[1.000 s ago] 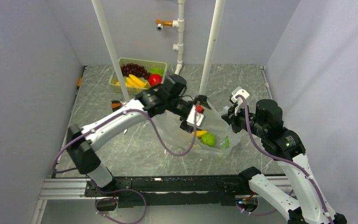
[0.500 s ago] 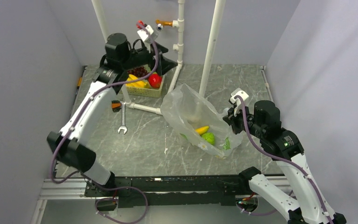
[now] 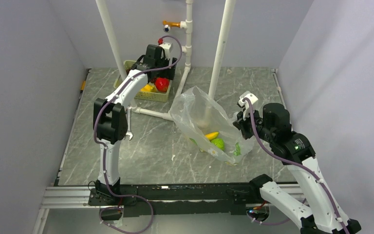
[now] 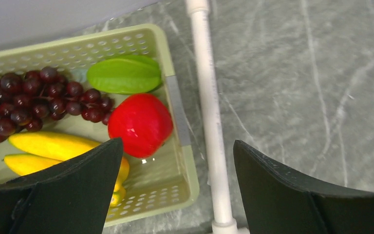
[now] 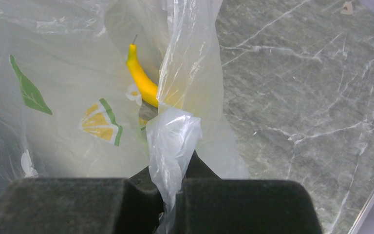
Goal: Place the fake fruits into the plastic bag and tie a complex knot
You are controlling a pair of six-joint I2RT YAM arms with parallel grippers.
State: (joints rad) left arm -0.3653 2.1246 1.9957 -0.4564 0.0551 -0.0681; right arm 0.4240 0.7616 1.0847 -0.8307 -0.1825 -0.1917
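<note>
The clear printed plastic bag (image 3: 200, 120) stands open mid-table with a banana (image 3: 211, 135) and a green fruit (image 3: 217, 144) inside. My right gripper (image 3: 238, 123) is shut on a bunched edge of the bag (image 5: 171, 146); the banana (image 5: 142, 80) shows through the film. My left gripper (image 3: 161, 66) is open above the pale green basket (image 3: 157, 96). The left wrist view shows a red fruit (image 4: 140, 125), grapes (image 4: 34, 100), a green fruit (image 4: 124, 74) and bananas (image 4: 48, 146) in the basket (image 4: 187, 168). My left gripper (image 4: 177, 187) is empty. No knot shows.
White pipe posts (image 3: 220, 48) stand at the back, and a pipe (image 4: 209, 117) lies beside the basket. A silver wrench (image 3: 128, 132) lies left of centre, partly behind the left arm.
My left arm swung from over the bag back to the basket and now hovers low over it. The bag stands more open. My right gripper has kept its hold.
</note>
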